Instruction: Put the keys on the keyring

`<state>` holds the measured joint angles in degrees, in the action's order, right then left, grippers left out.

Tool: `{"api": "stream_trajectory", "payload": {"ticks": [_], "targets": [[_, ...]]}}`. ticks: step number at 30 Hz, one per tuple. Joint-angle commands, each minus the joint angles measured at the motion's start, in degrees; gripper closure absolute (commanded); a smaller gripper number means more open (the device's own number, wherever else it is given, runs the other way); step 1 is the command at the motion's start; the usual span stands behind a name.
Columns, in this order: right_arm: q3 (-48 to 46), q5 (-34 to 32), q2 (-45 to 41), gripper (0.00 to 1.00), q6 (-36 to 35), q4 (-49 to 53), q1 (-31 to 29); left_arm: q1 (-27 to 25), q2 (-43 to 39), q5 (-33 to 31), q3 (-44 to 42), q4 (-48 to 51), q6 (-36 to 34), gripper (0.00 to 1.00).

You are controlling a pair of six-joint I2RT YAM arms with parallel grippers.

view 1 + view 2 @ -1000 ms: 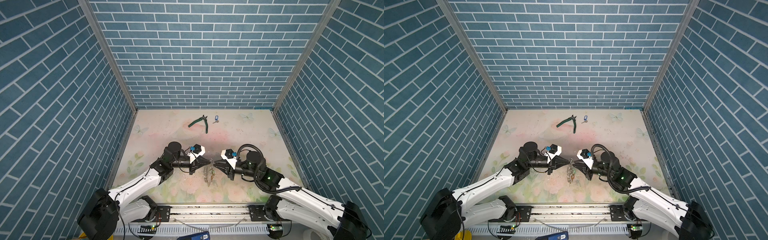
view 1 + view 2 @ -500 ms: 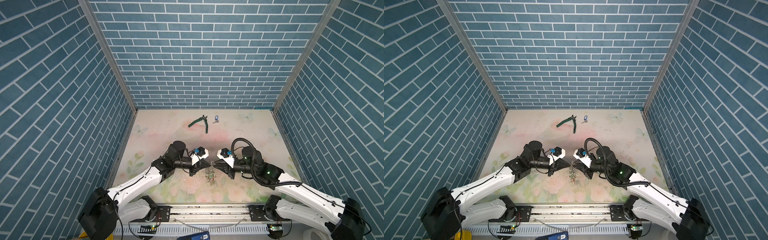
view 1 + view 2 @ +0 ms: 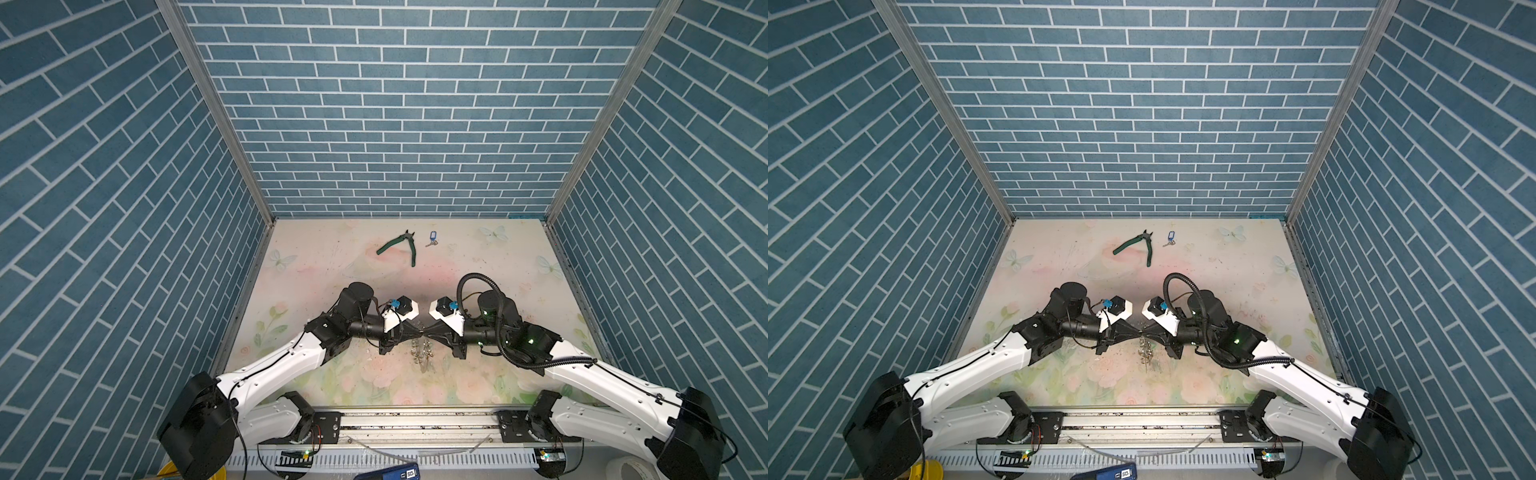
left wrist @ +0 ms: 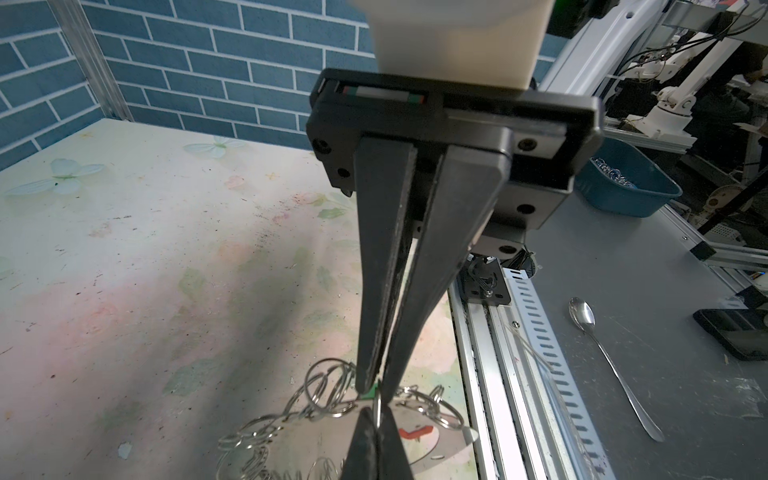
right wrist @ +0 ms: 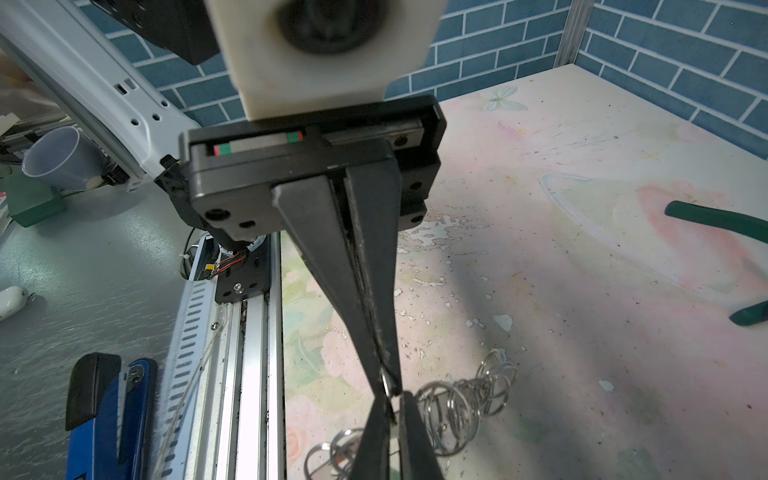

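Directly above the keyring (image 3: 422,353), whose silvery rings hung above the tabletop (image 3: 498,291), the left tool (image 3: 419,331) and right tool (image 3: 428,331) met tip to tip. The left tool was clamped on one small ring (image 5: 386,380) at the keyring's edge, and the right tool's jaws were together against that same ring, though whether they gripped it could not be told. The keys (image 3: 432,238) lay untouched well beyond the keyring toward the back wall (image 3: 415,124), as did the green-handled pliers (image 3: 390,244).
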<state>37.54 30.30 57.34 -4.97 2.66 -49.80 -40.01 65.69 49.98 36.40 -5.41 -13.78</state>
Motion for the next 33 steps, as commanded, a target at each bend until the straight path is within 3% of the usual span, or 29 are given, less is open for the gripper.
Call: {"api": "stream_trajectory", "payload": {"ticks": [1,13,16,20,23,33], "targets": [[1.7,1.4,0.5,0.91,-1.8,1.1,0.0,-0.2,0.0,1.1,1.2,0.6,-0.7,1.0],[3.0,2.2,1.1,1.0,-1.5,2.1,-0.1,-0.2,-1.3,-0.4,0.2,-1.0,-0.3,1.0],[2.8,0.1,0.5,1.0,-0.5,1.3,-0.1,-0.2,-1.7,-1.2,-0.8,-2.8,0.5,0.93],[-1.3,-4.8,-2.8,1.0,3.0,-7.0,0.0,-0.2,-3.8,-3.4,-3.2,-4.8,0.7,0.79],[-3.3,-3.9,-3.9,1.0,5.1,-11.2,0.0,0.2,-4.6,-3.2,-4.7,-6.8,1.8,0.74],[-9.0,0.1,-4.9,1.0,8.2,-22.8,0.0,2.9,-5.1,2.3,-7.3,-16.7,8.0,0.72]]}}
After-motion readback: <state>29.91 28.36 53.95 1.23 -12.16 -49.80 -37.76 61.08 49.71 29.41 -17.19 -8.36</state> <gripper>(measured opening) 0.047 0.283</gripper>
